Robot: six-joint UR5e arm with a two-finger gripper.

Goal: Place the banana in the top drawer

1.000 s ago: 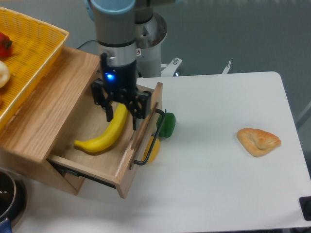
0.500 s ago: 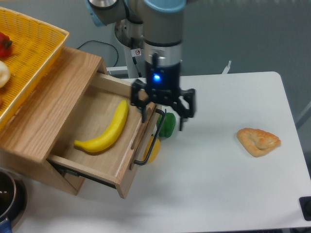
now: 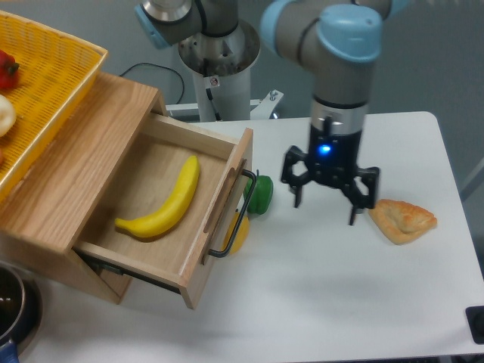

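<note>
Banana lies loose in the open drawer. Gripper spread wide, empty, above the table between drawer and pastry.

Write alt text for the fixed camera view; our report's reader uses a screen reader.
A yellow banana lies in the pulled-out top drawer of a wooden cabinet. The robot's gripper hangs open and empty over the white table, beside a tan pastry.
</note>
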